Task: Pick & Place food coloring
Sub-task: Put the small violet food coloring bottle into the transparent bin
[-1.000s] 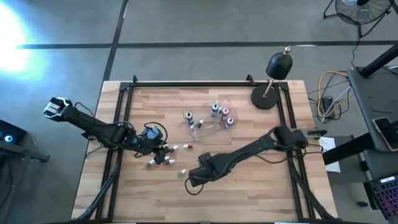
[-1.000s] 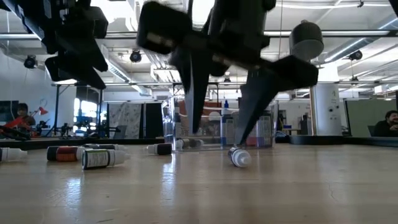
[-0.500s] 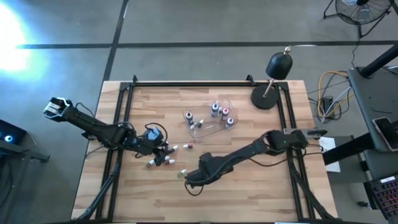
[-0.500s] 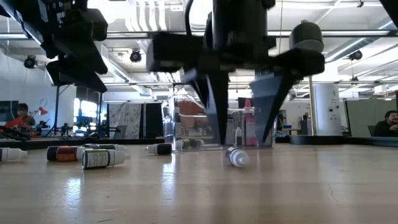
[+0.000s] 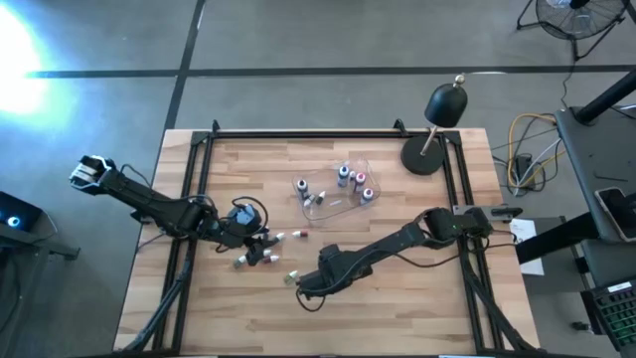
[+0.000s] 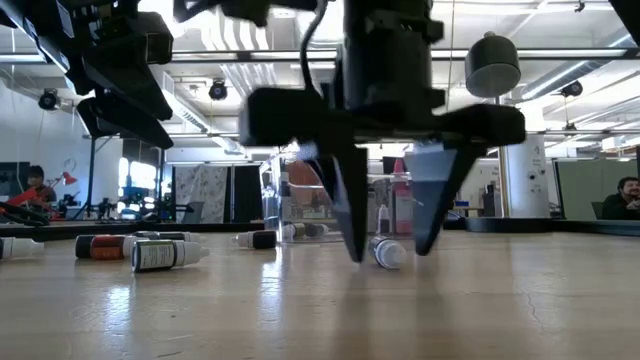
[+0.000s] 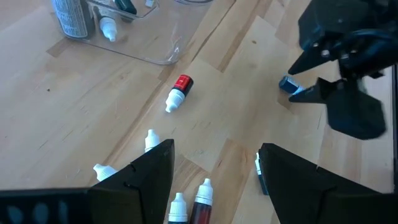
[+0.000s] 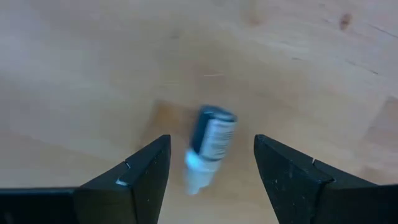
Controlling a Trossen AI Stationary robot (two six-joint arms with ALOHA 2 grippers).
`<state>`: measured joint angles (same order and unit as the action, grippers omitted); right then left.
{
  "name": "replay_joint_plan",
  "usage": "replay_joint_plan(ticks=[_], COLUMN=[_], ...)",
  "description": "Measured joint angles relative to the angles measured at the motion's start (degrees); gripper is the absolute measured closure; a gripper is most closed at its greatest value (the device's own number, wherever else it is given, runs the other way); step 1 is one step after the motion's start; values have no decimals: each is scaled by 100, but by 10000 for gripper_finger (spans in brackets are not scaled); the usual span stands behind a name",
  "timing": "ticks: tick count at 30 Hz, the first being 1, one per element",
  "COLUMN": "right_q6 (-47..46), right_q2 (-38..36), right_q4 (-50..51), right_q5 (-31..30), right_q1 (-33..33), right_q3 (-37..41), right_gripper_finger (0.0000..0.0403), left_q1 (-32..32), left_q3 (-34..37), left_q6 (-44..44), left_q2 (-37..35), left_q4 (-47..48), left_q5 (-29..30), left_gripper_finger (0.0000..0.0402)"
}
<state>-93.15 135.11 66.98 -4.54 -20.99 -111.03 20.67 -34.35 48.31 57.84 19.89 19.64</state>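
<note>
A small dropper bottle (image 8: pixel 212 132) with a blue label and a white tip lies on its side on the wooden table; it also shows in the low view (image 6: pixel 386 252). My right gripper (image 6: pixel 388 250) is open and points down, with one finger on either side of the bottle, neither touching it. My left gripper (image 7: pixel 214 149) is open and empty above a cluster of several bottles (image 5: pixel 260 249) lying on the table. A red-labelled bottle (image 7: pixel 178 92) lies alone farther off.
A clear plastic tub (image 5: pixel 343 189) stands at the table's middle, with several bottles in it. A black lamp (image 5: pixel 437 124) stands at the far right corner. Black rails (image 5: pixel 189 199) run along the table's sides. People show in the room behind (image 6: pixel 630 198).
My right gripper has gone down over the lone bottle and turned about its own axis, so that its open fingers now stand on either side of the bottle near the table. The bottle has stayed where it was.
</note>
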Motion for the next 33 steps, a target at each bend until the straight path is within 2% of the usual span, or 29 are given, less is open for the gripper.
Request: replay_joint_plan(ticks=[4,7,16,19,23,28,31,33], right_q6=[23,250,777,1031,1247,1272,1627,2119], right_q2=[-35,-51,-57,-82,-355,-1218,-1597,-1834], right_q4=[-108,-309,-433,-429,-343,200,318,214], right_q5=[53,127,164,95,-711,-1874,-2281,-2225], right_q1=[-2,7,81,129,241,617,1004,1332], right_q3=[226,315,276,236,109,-36,39,100], right_gripper_finger=[182,200,323,349,349,328,326,327], left_q1=[-4,-3,-2,-7,-7,-7,-7,-7], left_q3=[0,-2,0,-1,0,-1,0,-2], left_q6=[2,4,4,4,-8,2,7,10], left_q2=[0,0,0,0,0,-2,-2,-2], left_q4=[-1,-1,1,1,-18,-132,-237,-258], left_q5=[2,0,0,0,0,-4,-4,-7], left_gripper_finger=[193,193,193,193,193,193,193,193])
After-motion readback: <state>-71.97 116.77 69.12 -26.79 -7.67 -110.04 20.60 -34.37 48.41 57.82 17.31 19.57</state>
